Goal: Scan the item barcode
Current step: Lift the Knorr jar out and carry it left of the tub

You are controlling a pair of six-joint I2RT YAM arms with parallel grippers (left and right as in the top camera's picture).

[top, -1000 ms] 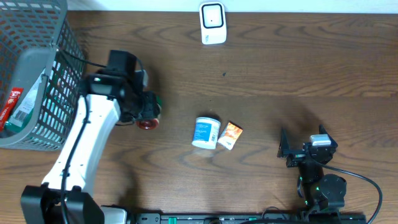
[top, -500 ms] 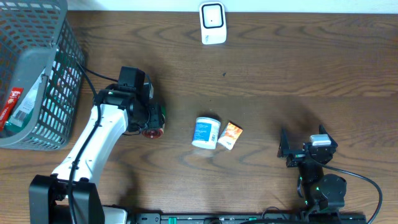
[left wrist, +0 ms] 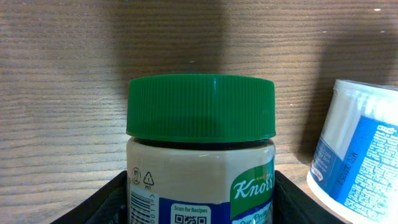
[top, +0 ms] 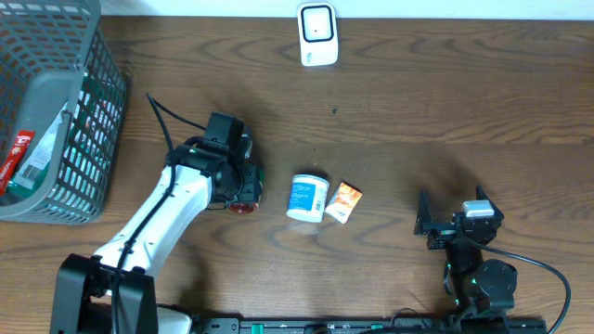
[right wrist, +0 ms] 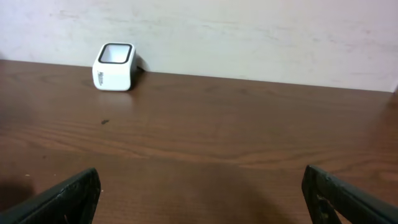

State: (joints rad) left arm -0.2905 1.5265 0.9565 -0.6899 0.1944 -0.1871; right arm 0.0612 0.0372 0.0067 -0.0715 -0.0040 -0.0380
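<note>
From overhead, my left gripper (top: 243, 184) has travelled rightward since a second ago. Then it hung close to the wire basket (top: 97, 121); now it sits well away from it and near the white tub (top: 307, 197), with a small gap between them. The jar (top: 257, 174) has come along in my grasp, its green lid facing the far edge. My left arm stretches diagonally from the lower left edge up toward the table's middle, wrist bent at the end. The tub and the orange packet (top: 344, 201) beside it lie where they lay before. The scanner (top: 317, 34) stands at the far edge, well apart from the jar. My right gripper (top: 452, 227) has not shifted and stays near the lower right.

In the left wrist view, my fingers (left wrist: 104, 205) clasp the jar (left wrist: 200, 143) on both sides below its green lid, with a barcode showing at the label's left. The tub (left wrist: 354, 155) leans at the right.

In the right wrist view, my right gripper (right wrist: 202, 196) is spread wide and empty, and the scanner (right wrist: 114, 66) sits far off to the left.
</note>
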